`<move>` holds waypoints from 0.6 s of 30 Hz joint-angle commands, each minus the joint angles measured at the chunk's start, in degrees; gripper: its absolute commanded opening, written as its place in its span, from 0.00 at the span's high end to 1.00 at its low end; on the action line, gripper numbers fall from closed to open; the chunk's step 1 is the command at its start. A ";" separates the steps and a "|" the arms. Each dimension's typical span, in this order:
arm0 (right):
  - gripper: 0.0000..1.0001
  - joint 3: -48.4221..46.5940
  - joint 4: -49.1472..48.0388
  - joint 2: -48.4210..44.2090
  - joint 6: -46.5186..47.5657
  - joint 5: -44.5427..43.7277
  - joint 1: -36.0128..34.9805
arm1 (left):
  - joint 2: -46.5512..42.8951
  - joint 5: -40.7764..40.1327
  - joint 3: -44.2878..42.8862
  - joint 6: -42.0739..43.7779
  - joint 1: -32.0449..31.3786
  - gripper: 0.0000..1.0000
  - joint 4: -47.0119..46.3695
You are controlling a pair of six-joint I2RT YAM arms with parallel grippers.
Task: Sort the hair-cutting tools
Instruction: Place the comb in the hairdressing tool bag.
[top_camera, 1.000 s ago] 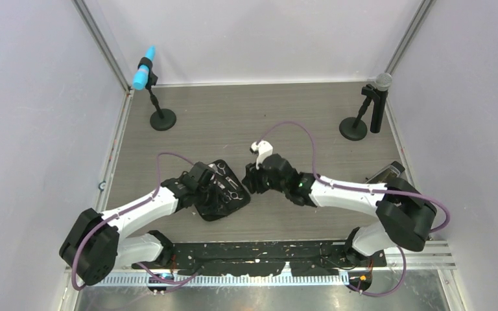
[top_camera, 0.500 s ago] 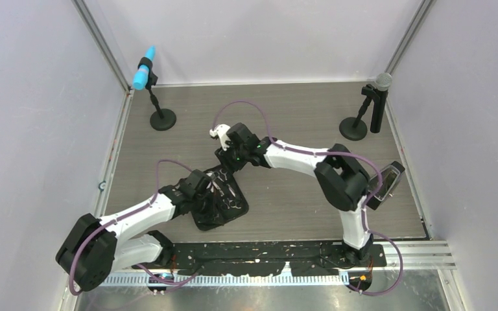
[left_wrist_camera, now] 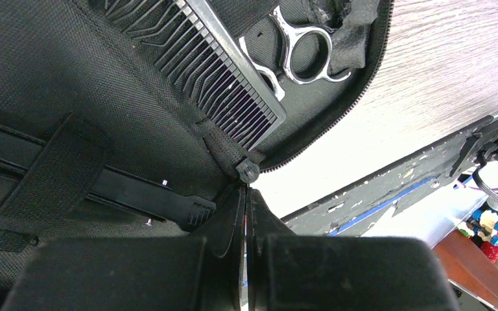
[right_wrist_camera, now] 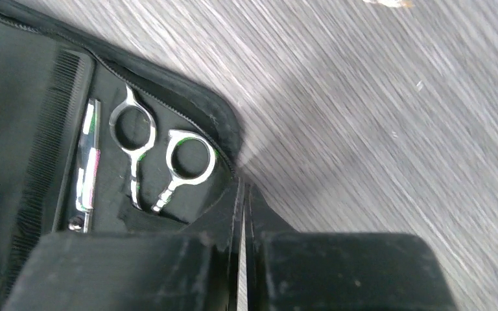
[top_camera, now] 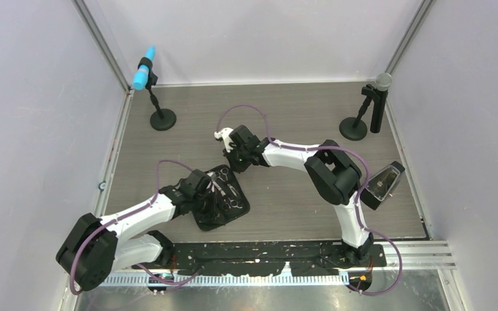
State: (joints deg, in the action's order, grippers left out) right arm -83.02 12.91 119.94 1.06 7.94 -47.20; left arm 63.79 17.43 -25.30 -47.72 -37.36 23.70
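Observation:
A black zip case [top_camera: 208, 219] lies open on the table. It holds silver scissors [top_camera: 232, 197] and a long black comb [left_wrist_camera: 220, 84]. The scissors' ring handles [right_wrist_camera: 191, 155] and a second slim silver tool [right_wrist_camera: 87, 168] lie beside the comb [right_wrist_camera: 42, 149]. A slim black clip [left_wrist_camera: 136, 193] sits under a strap. My left gripper [left_wrist_camera: 246, 189] is shut, its tips right at the zip slider [left_wrist_camera: 248, 170] on the case's rim. My right gripper [right_wrist_camera: 241, 186] is shut at the case's far corner edge, with nothing showing between its fingers.
A blue-headed microphone [top_camera: 144, 76] on a round base stands at the back left. A grey-headed microphone [top_camera: 379, 97] stands at the back right. Bare wood-grain table [top_camera: 285, 194] lies right of the case. A metal rail [top_camera: 285, 253] runs along the near edge.
My right arm swung from the case's right side to its far corner, and its gripper closed. The case shifted slightly. My left gripper stayed shut at the case.

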 commanded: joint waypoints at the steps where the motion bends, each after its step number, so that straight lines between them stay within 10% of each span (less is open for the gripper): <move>1: 0.95 5.45 -4.30 -5.25 -3.10 -3.61 2.39 | -1.05 1.95 -0.99 0.52 0.13 1.00 -0.08; 9: 0.95 18.83 -6.86 -15.83 -15.12 -17.27 9.46 | 2.13 4.66 -4.31 1.51 -0.07 1.00 -0.20; 14: 0.91 25.15 -12.51 -23.14 -9.59 -5.70 10.63 | 4.15 5.56 -6.11 5.42 -1.04 1.00 2.63; 18: 0.65 20.32 -12.06 -22.99 -5.79 5.43 10.52 | 3.60 4.55 -5.12 4.70 -1.25 1.00 2.13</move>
State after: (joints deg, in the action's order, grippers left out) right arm -57.65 5.58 99.13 -8.78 1.69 -35.42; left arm 67.90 20.60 -29.26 -44.36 -38.17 25.08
